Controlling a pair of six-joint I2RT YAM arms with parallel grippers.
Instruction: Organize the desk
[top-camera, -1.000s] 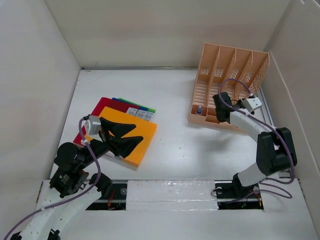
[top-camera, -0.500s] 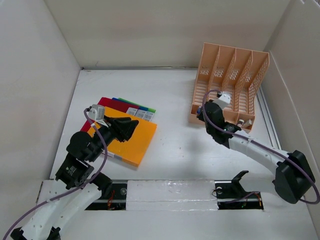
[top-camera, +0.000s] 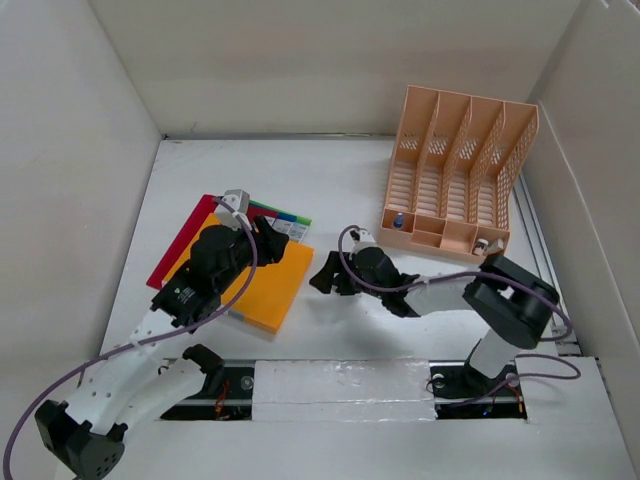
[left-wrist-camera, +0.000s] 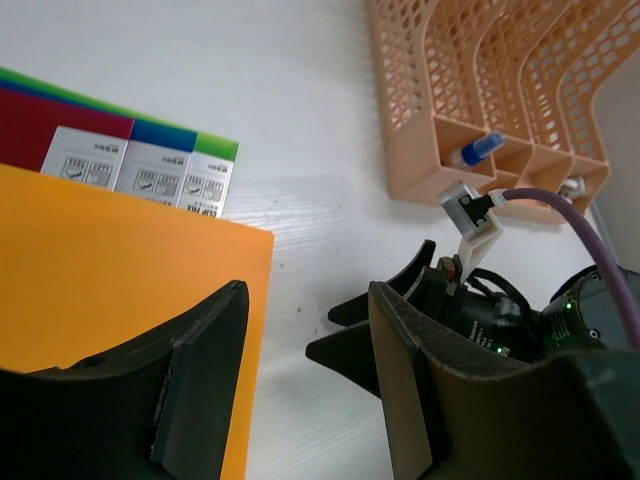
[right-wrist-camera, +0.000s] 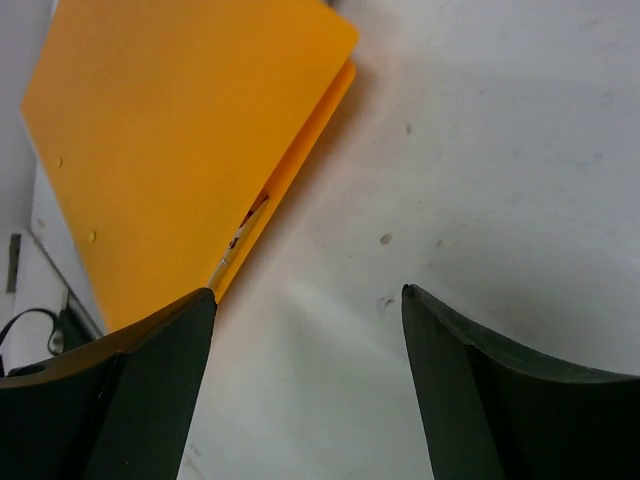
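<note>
Desk (right-wrist-camera: 500, 150) just beneath right jaws

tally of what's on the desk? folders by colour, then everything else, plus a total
Orange folder: 1
Red folder: 1
Blue folder: 1
Green folder: 1
Peach file rack: 1
Small items in the rack's front compartments: 2, a blue-capped item and a white item; both are too small to identify
Total: 7
</note>
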